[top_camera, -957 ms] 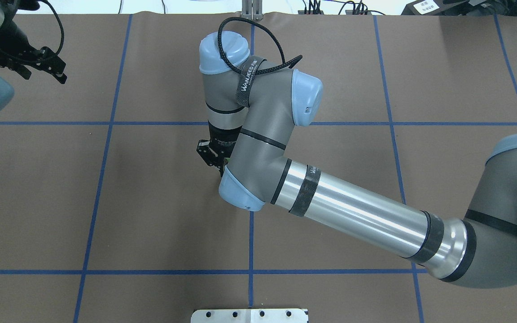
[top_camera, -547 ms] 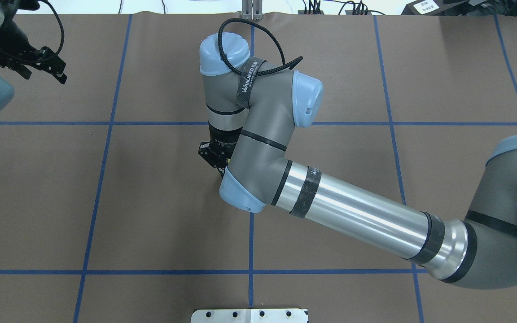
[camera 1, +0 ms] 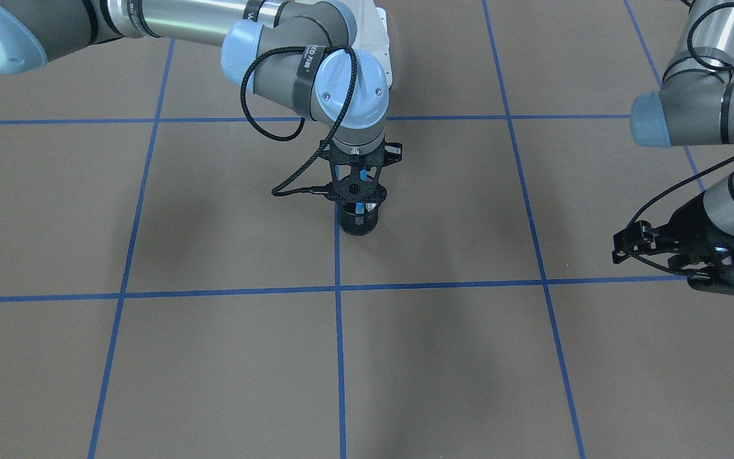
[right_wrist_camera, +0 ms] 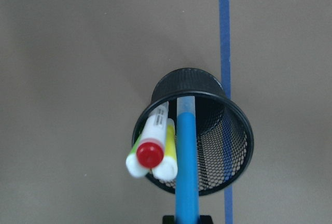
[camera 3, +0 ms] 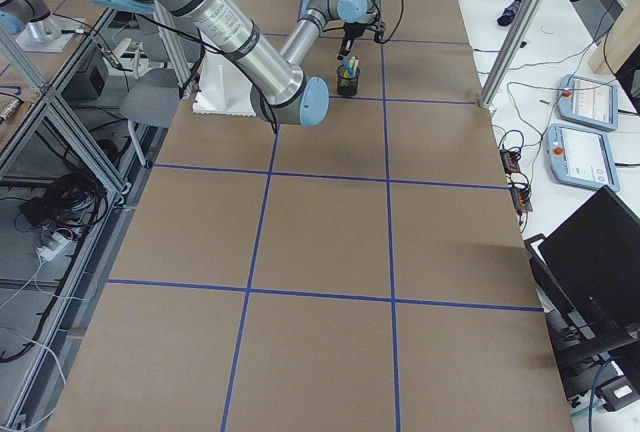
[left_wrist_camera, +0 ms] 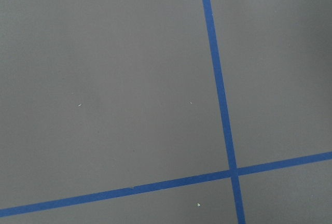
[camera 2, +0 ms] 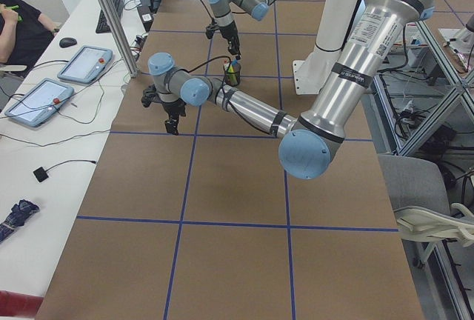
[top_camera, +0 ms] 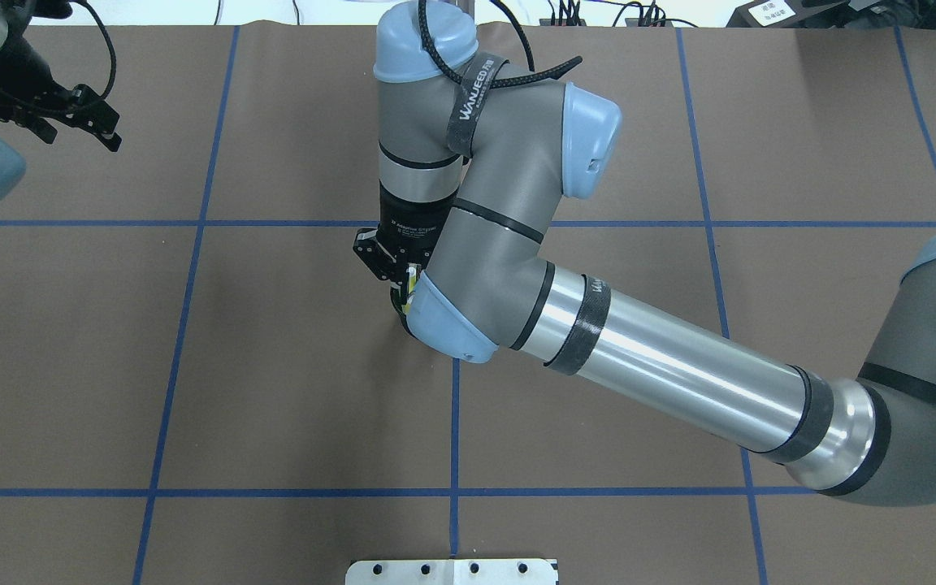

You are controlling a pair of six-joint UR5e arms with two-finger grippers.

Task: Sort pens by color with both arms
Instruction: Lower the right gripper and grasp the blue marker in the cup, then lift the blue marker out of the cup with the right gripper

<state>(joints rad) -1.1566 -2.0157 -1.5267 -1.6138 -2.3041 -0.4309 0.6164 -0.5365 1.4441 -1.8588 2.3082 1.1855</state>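
Right gripper (camera 1: 356, 203) pinches a slim blue pen (right_wrist_camera: 187, 156) standing in the mesh cup (right_wrist_camera: 239, 130); left gripper (camera 1: 724, 280) jaw state indiscernible

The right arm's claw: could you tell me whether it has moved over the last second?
Yes. In the overhead view the right claw has shifted up the picture, closer to the horizontal blue tape line, which has stayed put.
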